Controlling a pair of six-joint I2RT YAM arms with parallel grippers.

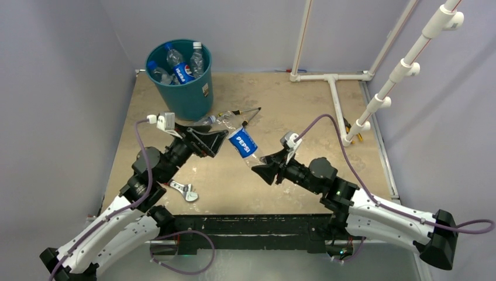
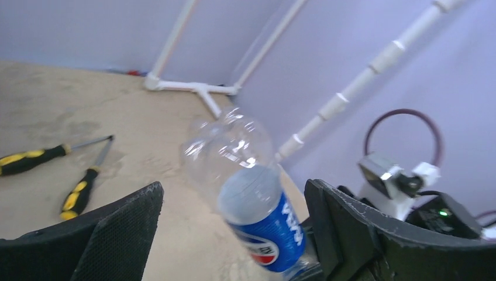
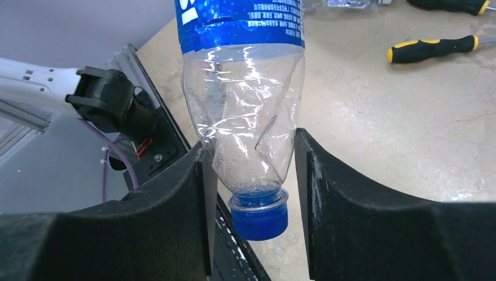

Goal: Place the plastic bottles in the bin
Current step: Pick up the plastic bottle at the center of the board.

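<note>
Here the right gripper (image 3: 250, 146) pinches the bottle (image 1: 243, 142) by its neck, the left gripper (image 2: 234, 193) open near its base, seemingly for a handover toward the bin (image 1: 187, 93).

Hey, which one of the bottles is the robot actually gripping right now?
The blue-labelled Pepsi bottle between the arms, pinched near its cap by the right gripper, unlike the bottles in the bin.

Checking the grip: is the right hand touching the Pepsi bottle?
Touching. The right wrist view shows the right hand with its fingers pressed against both sides of the Pepsi bottle, on its crumpled clear neck just above the blue cap.
</note>
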